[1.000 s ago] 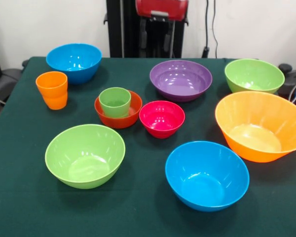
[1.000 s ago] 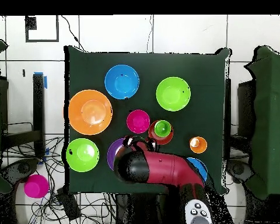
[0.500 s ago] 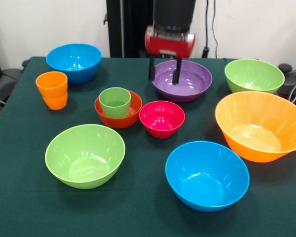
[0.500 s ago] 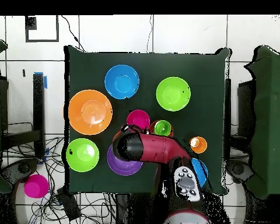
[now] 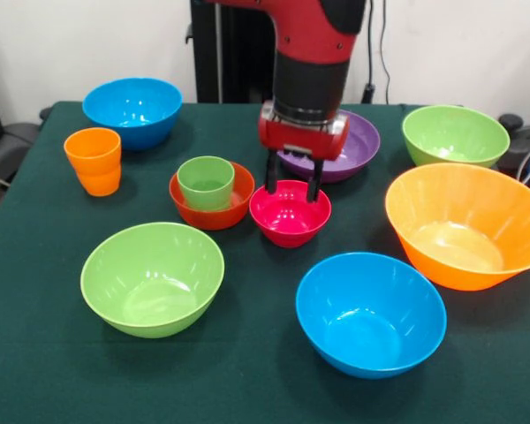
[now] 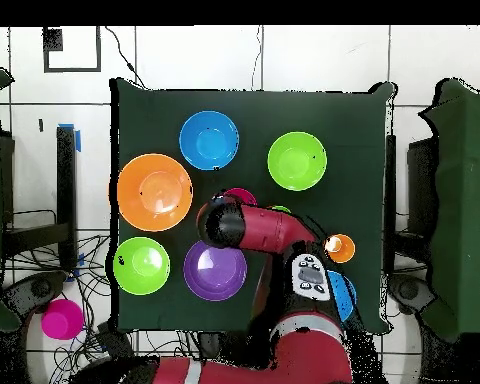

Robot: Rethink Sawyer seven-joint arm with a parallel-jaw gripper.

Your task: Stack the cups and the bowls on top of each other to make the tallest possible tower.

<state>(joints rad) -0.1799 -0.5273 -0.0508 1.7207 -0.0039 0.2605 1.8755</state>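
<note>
My gripper [image 5: 292,184] is open, its two black fingers [image 5: 270,175] hanging at the far rim of the small pink bowl [image 5: 290,214]; I cannot tell if they touch it. Just left, the light green cup [image 5: 206,181] stands inside the small red-orange bowl [image 5: 214,205]; nothing else is stacked. The orange cup [image 5: 94,161] stands alone at the left. In the overhead view the arm [image 6: 259,232] hides the gripper and most of the pink bowl [image 6: 242,195].
Around them stand a purple bowl [image 5: 355,141], two blue bowls [image 5: 132,110] [image 5: 371,314], two lime green bowls [image 5: 455,134] [image 5: 152,278] and the very large orange bowl [image 5: 464,225]. A pink round thing [image 6: 61,318] lies off the table.
The arm has come down and forward from over the purple bowl to the pink bowl's far rim. The gripper stays open. No cup or bowl has moved.
</note>
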